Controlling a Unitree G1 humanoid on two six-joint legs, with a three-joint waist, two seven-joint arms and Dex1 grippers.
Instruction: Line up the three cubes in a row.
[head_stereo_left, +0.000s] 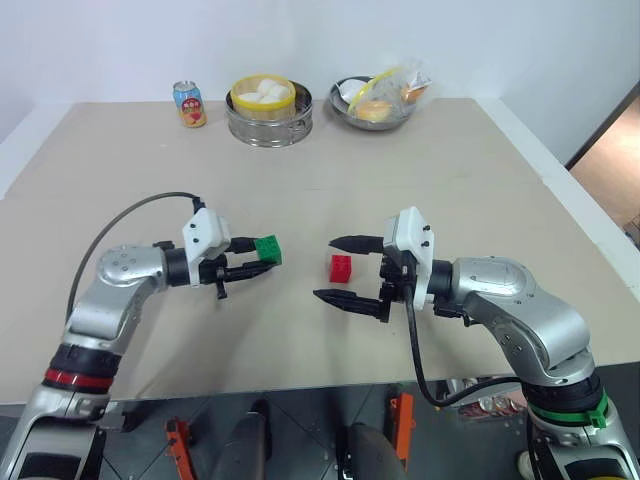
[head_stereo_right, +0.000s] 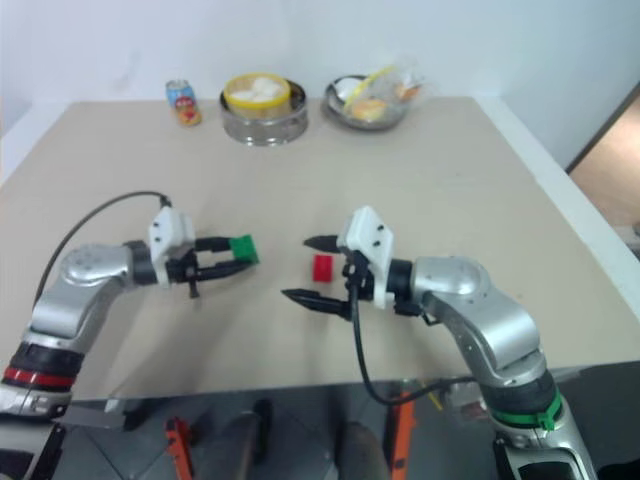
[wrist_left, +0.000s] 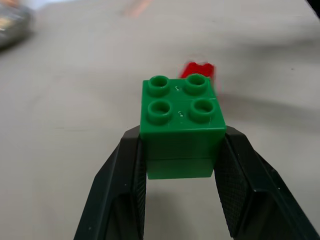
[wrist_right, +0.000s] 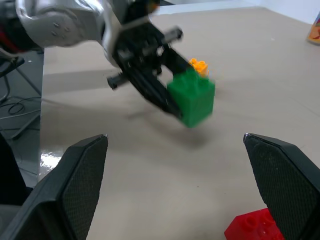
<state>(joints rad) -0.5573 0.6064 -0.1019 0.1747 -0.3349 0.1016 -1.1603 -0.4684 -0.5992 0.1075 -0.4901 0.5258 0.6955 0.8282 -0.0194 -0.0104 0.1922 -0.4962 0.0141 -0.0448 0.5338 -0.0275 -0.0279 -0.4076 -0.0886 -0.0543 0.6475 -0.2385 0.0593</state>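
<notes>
Left gripper (head_stereo_left: 262, 262) has its jaws clamped on the green cube (head_stereo_left: 267, 249), held clear above the table (head_stereo_left: 420, 180). Right gripper (head_stereo_left: 340, 270) faces it, jaws spread wide, holding nothing. Red cube (head_stereo_left: 341, 267) lies on the table between the right jaws. Orange-yellow cube (wrist_right: 199, 65) sits behind the green one, mostly hidden.

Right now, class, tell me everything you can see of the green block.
The green block is a small glossy plastic toy brick with four round studs on top. It is clamped on two opposite sides between the black fingers of the left gripper, held studs-up in the air above the tan table, touching nothing else. The red block lies on the table just beyond it, apart from it.
</notes>
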